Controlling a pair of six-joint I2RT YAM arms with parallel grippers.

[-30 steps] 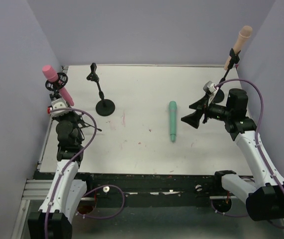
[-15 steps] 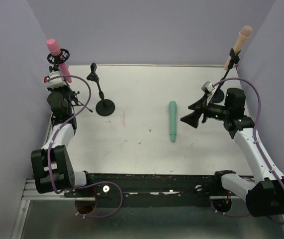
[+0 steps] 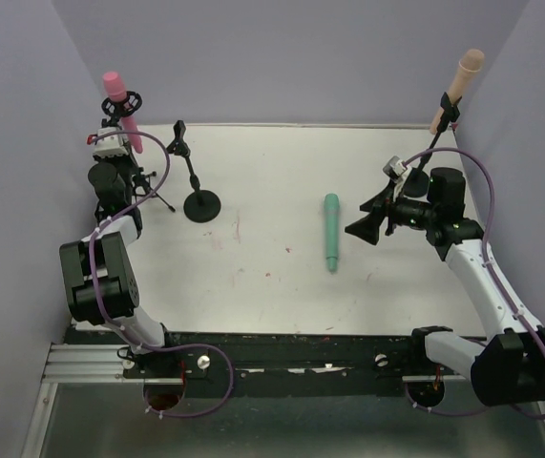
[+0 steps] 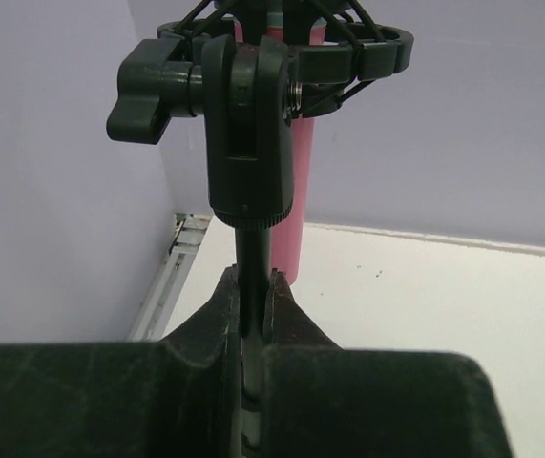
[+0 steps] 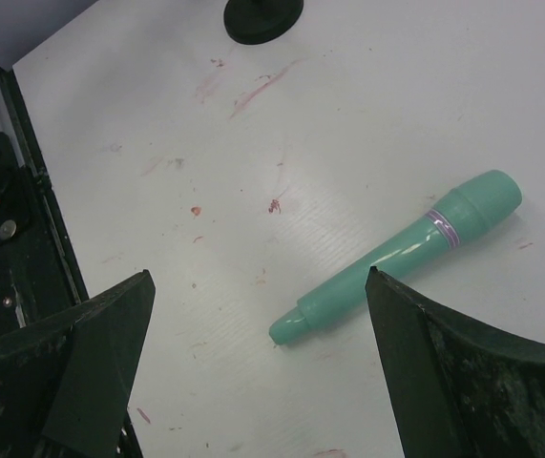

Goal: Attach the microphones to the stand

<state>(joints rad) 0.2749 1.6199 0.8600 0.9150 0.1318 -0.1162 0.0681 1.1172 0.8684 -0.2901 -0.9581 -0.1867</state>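
Note:
The pink microphone [image 3: 115, 88] sits in the ring mount of a small black tripod stand [image 3: 148, 186] at the far left corner. My left gripper [image 3: 119, 136] is shut on that stand's thin pole [image 4: 251, 258], just below the mount's swivel [image 4: 248, 124], with the pink microphone [image 4: 303, 191] behind it. The teal-green microphone [image 3: 331, 232] lies flat on the table. My right gripper [image 3: 367, 221] hovers open just right of it; the teal-green microphone [image 5: 406, 250] lies below and beyond the wide fingers of my right gripper [image 5: 260, 275], untouched. The peach-beige microphone [image 3: 461, 78] is clipped in the far right stand [image 3: 434, 143].
A black stand with a round base [image 3: 202, 205] and a bare clip [image 3: 177, 139] stands left of centre; the round base [image 5: 262, 17] also shows at the top of the right wrist view. Purple walls close in on the left, back and right. The table [image 3: 282, 286] has a dark front edge.
My left arm has swung away from me toward the far left corner, carrying the tripod stand and pink microphone with it. The right arm has barely moved.

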